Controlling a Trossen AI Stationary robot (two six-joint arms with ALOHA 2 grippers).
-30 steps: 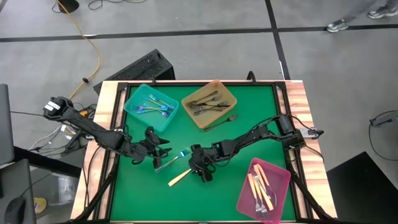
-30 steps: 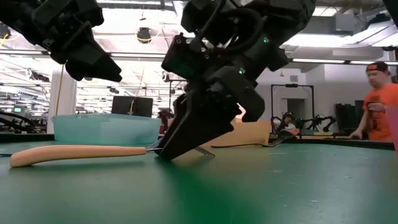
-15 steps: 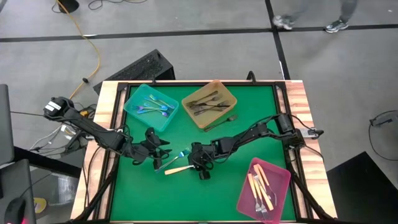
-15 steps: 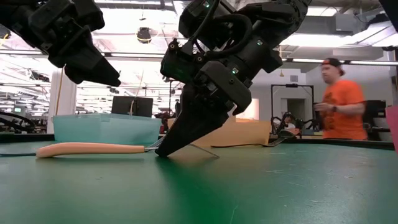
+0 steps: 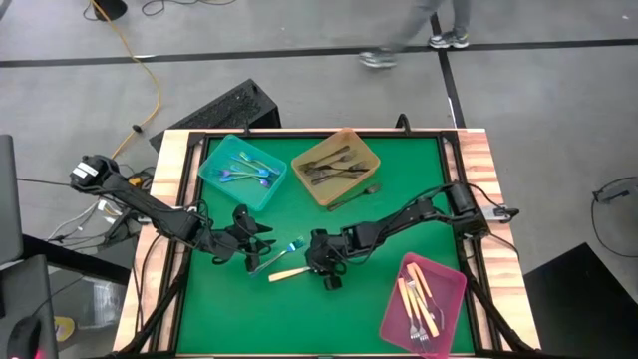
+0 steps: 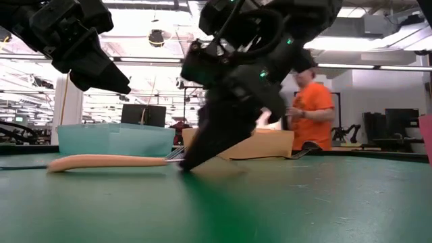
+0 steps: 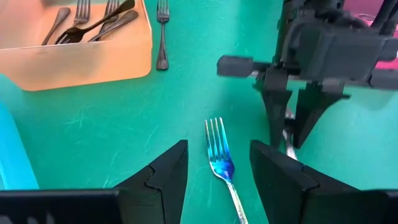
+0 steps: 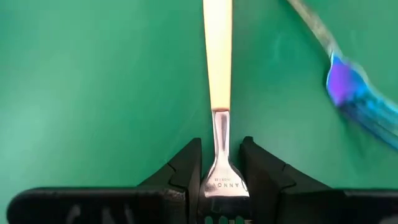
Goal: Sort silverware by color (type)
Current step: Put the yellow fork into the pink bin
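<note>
From above, your right gripper (image 5: pixel 321 267) sits mid-desk, its jaws closed on the metal neck of the cream-handled fork (image 5: pixel 289 273), whose handle lies on the green desk (image 5: pixel 399 179) pointing away from the pink tray (image 5: pixel 451 284); I judge you are at the pick-up step, and the next move calls for a clean lift and a carry to that pink tray, where the other cream-handled pieces (image 5: pixel 417 299) lie. The teal tray (image 5: pixel 211 176) holds iridescent blue pieces, the amber tray (image 5: pixel 371 160) holds dark grey ones, and one dark fork (image 5: pixel 357 193) lies on the desk just beside the amber tray. Your left gripper (image 5: pixel 257 242) waits near the blue fork (image 5: pixel 282 251). From desk level, the cream handle rests flat, with the right gripper's tips at its metal end. In the left wrist view, the left jaws stand apart with the blue fork lying on the desk between them, not gripped. In the right wrist view, the jaws pinch the fork's neck narrowly, the blue fork nearby.
</note>
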